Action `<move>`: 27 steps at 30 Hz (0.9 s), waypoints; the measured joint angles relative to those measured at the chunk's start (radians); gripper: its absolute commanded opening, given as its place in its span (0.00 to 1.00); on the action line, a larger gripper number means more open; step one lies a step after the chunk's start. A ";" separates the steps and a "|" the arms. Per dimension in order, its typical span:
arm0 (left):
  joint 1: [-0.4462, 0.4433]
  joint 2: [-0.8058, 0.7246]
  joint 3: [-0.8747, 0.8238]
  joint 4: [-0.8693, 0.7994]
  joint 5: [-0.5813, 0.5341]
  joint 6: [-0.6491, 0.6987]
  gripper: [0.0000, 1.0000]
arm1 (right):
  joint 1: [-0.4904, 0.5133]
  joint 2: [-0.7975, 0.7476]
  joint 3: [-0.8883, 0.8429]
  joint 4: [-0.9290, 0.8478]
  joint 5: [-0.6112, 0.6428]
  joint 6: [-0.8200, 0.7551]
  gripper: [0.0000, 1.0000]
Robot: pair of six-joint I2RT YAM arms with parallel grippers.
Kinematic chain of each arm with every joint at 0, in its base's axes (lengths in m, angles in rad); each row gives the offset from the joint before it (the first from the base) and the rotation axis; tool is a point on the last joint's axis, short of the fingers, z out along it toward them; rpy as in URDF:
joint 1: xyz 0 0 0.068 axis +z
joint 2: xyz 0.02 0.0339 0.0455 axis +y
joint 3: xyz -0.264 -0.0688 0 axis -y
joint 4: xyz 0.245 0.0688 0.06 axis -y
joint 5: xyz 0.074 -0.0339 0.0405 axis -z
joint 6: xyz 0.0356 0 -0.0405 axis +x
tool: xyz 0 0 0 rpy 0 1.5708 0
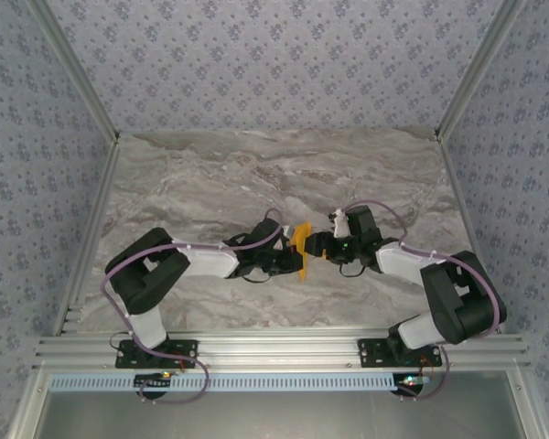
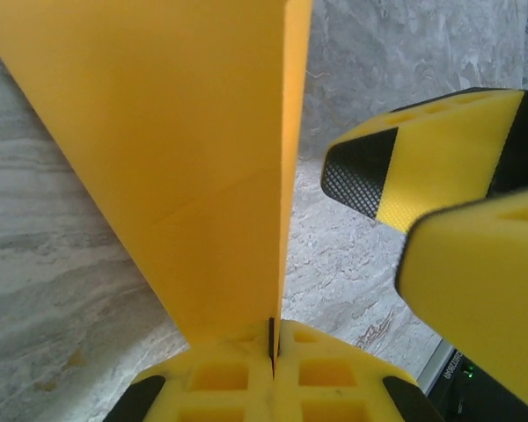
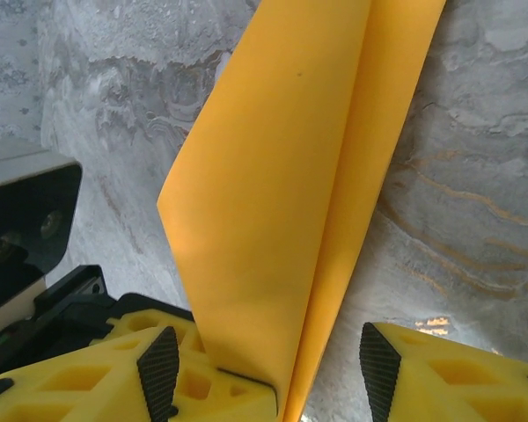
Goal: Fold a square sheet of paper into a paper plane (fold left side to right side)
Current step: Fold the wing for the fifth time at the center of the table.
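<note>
The orange-yellow paper plane is folded into a narrow double layer and held off the table between the two arms. My left gripper is shut on its lower edge. In the left wrist view the paper plane stands up from the closed jaws of that gripper. My right gripper is open, both fingers still to the right of the paper. In the right wrist view the paper plane rises beyond the spread pads of that gripper, and neither pad presses it.
The grey marble table lies under both arms, with aluminium rails along its sides and patterned walls behind. The right gripper's yellow fingers are close to the right of the paper in the left wrist view. The left gripper's fingertips sit close beside the right jaws.
</note>
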 measured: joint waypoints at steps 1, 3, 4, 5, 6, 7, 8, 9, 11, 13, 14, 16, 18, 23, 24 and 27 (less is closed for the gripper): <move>0.000 0.003 -0.002 0.007 0.000 -0.003 0.01 | 0.000 0.010 0.000 0.007 0.005 0.001 0.59; 0.000 0.011 -0.010 0.020 0.004 -0.011 0.01 | 0.002 0.032 0.004 0.017 0.013 0.005 0.59; 0.000 0.014 -0.013 0.023 0.004 -0.014 0.01 | 0.003 0.042 0.005 0.022 0.017 0.007 0.58; 0.000 0.017 -0.017 0.029 0.007 -0.019 0.01 | 0.005 0.052 0.008 0.023 0.022 0.008 0.58; 0.000 0.020 -0.020 0.034 0.009 -0.021 0.01 | 0.006 0.058 0.010 0.026 0.024 0.011 0.58; 0.000 0.023 -0.023 0.042 0.011 -0.023 0.01 | 0.009 0.066 0.013 0.029 0.029 0.014 0.58; 0.000 0.023 -0.027 0.044 0.013 -0.026 0.01 | 0.011 0.075 0.017 0.031 0.033 0.015 0.58; 0.000 0.023 -0.028 0.046 0.015 -0.028 0.01 | 0.012 0.081 0.020 0.033 0.037 0.016 0.57; 0.000 0.024 -0.029 0.050 0.016 -0.029 0.01 | 0.016 0.101 0.031 0.037 0.043 0.021 0.56; 0.000 0.024 -0.029 0.055 0.016 -0.029 0.01 | 0.018 0.122 0.044 0.037 0.050 0.023 0.54; 0.000 0.024 -0.029 0.056 0.016 -0.029 0.01 | 0.020 0.132 0.052 0.035 0.056 0.024 0.54; 0.000 0.024 -0.029 0.060 0.015 -0.029 0.01 | 0.025 0.142 0.065 0.031 0.066 0.024 0.53; 0.000 0.024 -0.029 0.061 0.015 -0.029 0.03 | 0.030 0.152 0.078 0.023 0.075 0.026 0.52; 0.000 0.024 -0.030 0.064 0.015 -0.029 0.08 | 0.035 0.163 0.099 -0.010 0.090 0.026 0.51; 0.000 0.024 -0.030 0.064 0.015 -0.029 0.08 | 0.035 0.165 0.103 -0.017 0.090 0.026 0.50; 0.000 0.024 -0.030 0.065 0.015 -0.031 0.12 | 0.035 0.174 0.117 -0.041 0.096 0.026 0.49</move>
